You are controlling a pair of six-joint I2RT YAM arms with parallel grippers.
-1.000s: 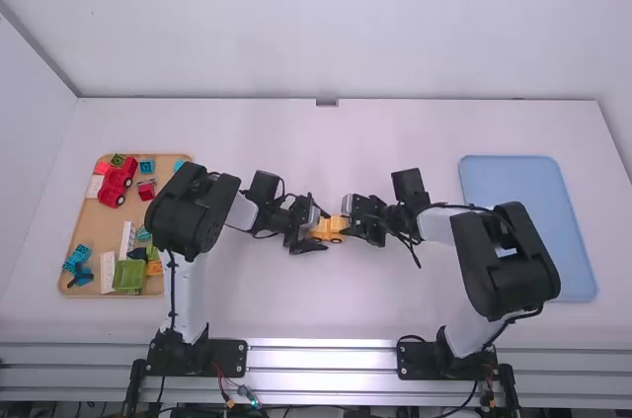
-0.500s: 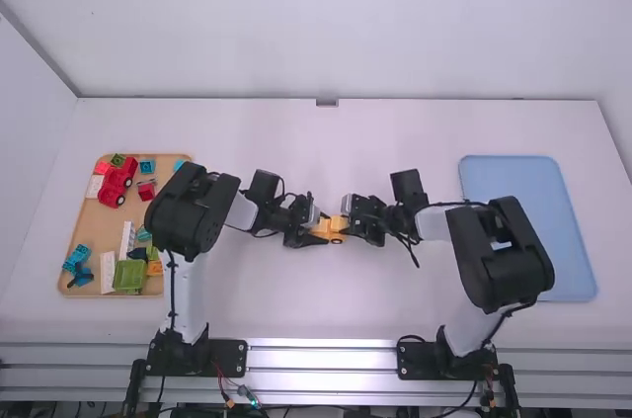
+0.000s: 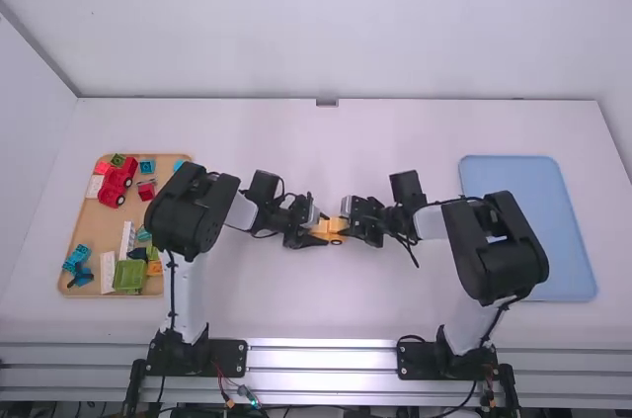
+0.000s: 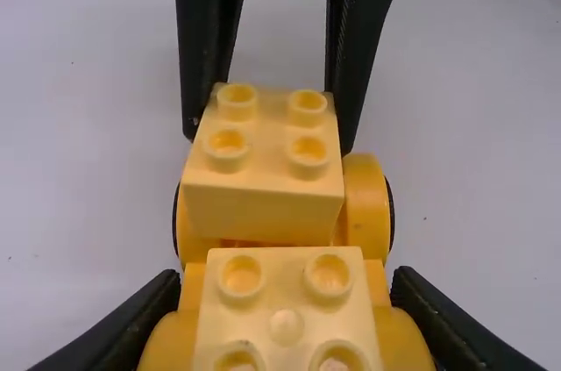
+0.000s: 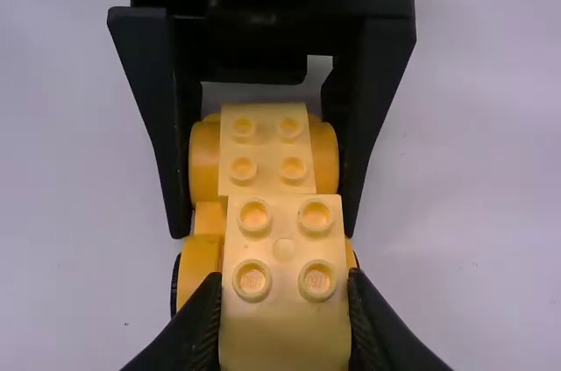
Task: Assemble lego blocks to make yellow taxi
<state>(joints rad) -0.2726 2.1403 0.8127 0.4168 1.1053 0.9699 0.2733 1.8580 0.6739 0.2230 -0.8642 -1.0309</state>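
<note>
Between the arms, near the table's middle, is the yellow wheeled base (image 3: 334, 236). The left gripper (image 3: 314, 232) is at its left end and the right gripper (image 3: 348, 218) at its right. In the left wrist view, my left gripper (image 4: 285, 305) is shut on the base (image 4: 366, 204) beside a pale yellow studded block (image 4: 285, 331). A second pale yellow block (image 4: 265, 213) stands over the base's other end. From the right wrist, my right gripper (image 5: 285, 310) is shut on that second block (image 5: 283, 244); whether it is fully seated I cannot tell.
At the left, a wooden tray (image 3: 87, 230) holds a red vehicle (image 3: 118, 182), a green block (image 3: 129, 276) and several other pieces, with the left arm's elbow over its right edge. A blue tray (image 3: 578, 240) lies at the right, partly under the right arm.
The right arm's elbow has shifted leftward and slightly up the high view, while its gripper stays at the yellow pieces. No clear movement shows in the left arm.
</note>
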